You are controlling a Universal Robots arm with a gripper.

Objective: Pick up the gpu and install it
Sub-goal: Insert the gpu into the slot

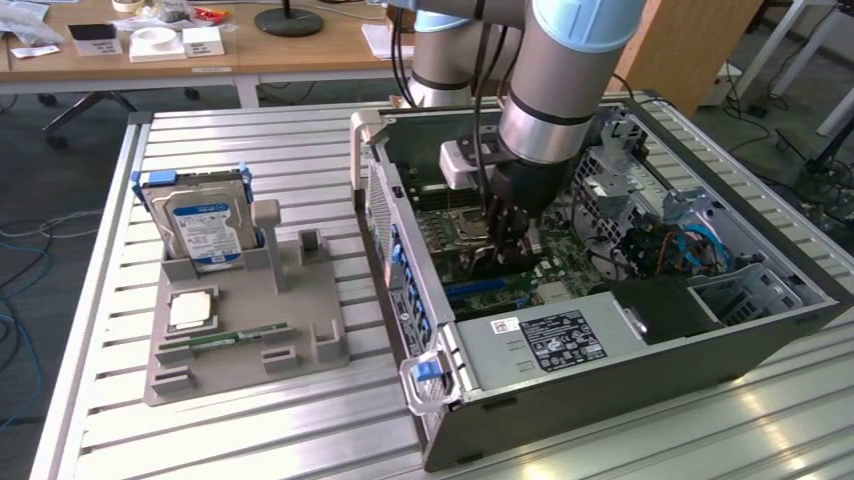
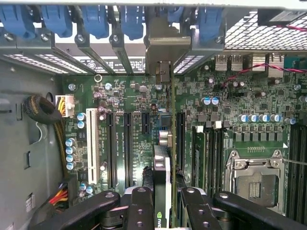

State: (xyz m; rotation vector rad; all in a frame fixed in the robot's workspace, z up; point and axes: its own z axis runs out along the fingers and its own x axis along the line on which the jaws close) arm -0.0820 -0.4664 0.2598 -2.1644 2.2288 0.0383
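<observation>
A: Which step is in hand?

B: I'd say the install. The gripper (image 1: 511, 250) is down inside the open computer case (image 1: 747, 330), and it is clenched on the graphics card (image 2: 163, 191), which stands on edge between its fingers (image 2: 141, 203).

A: Where is the card exactly?

B: Directly below the gripper, just over the motherboard (image 2: 230, 143). In the wrist view it runs away from the fingers toward the case's rear wall, and its metal bracket (image 2: 162, 52) sits up against the row of blue slot clips (image 2: 129, 19).

A: So how does it point?

B: Long axis parallel to the expansion slots (image 2: 128, 143), bracket end farthest from the gripper, connector edge facing the board.

A: Is it seated?

B: I can't tell. Its edge looks lined up between two slots' neighbours, but whether it has gone home is hidden. My judgement: the next move calls for a straight, even press down, no tilt.
</observation>
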